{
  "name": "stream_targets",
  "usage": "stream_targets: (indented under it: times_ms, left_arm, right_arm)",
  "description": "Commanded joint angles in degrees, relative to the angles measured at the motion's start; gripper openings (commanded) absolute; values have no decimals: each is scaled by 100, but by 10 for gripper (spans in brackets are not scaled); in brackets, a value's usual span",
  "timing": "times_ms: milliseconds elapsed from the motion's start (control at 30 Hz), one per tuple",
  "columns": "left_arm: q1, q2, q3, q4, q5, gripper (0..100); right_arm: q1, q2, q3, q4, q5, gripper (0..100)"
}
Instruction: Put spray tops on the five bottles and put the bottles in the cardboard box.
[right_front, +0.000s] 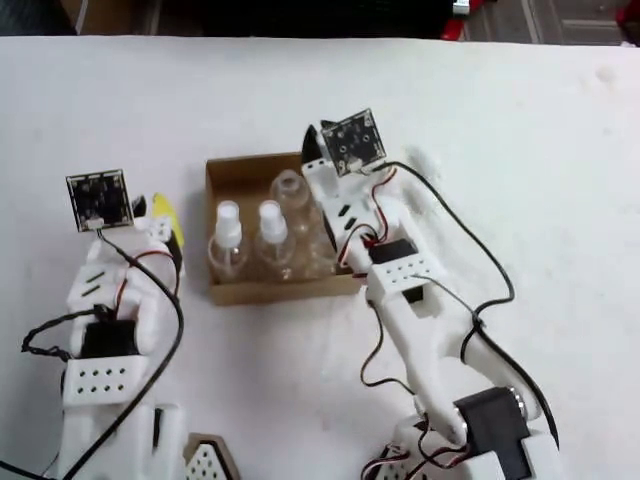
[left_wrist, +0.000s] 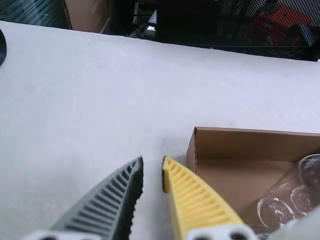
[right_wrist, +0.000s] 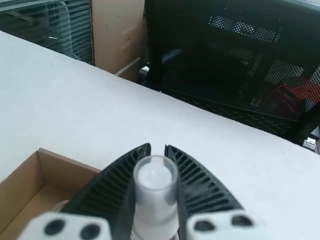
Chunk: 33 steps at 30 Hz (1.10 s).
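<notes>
The cardboard box (right_front: 240, 290) sits mid-table. In it stand two clear bottles with white spray tops (right_front: 228, 235) (right_front: 271, 228) and a clear-capped bottle (right_front: 288, 190) behind them. My right gripper (right_front: 314, 150) hangs over the box's far right corner. In the right wrist view its black fingers (right_wrist: 200, 185) are shut on a bottle's capped spray top (right_wrist: 155, 182), above the box (right_wrist: 30, 172). My left gripper (right_front: 160, 215) rests left of the box. Its grey and yellow fingers (left_wrist: 195, 200) are open and empty, beside the box wall (left_wrist: 192, 150), with clear bottles (left_wrist: 282, 200) inside.
The white table (right_front: 520, 130) spreads wide to the right and behind the box. A dark mesh chair (right_wrist: 240, 60) and a board stand beyond the table's far edge. Cables trail along both arms.
</notes>
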Motion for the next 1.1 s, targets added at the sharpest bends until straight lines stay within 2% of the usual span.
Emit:
stream_targets:
  times_ms: [0, 233, 1067]
  left_arm:
    - [92, 22, -35, -185, -70, 68]
    - [92, 22, -44, -185, -70, 68]
    - [66, 22, -44, -185, -70, 68]
  right_arm:
    - [-48, -409, 132, -101, 53, 17]
    - [48, -637, 132, -92, -580, 17]
    - [198, -136, 0, -75, -571, 17]
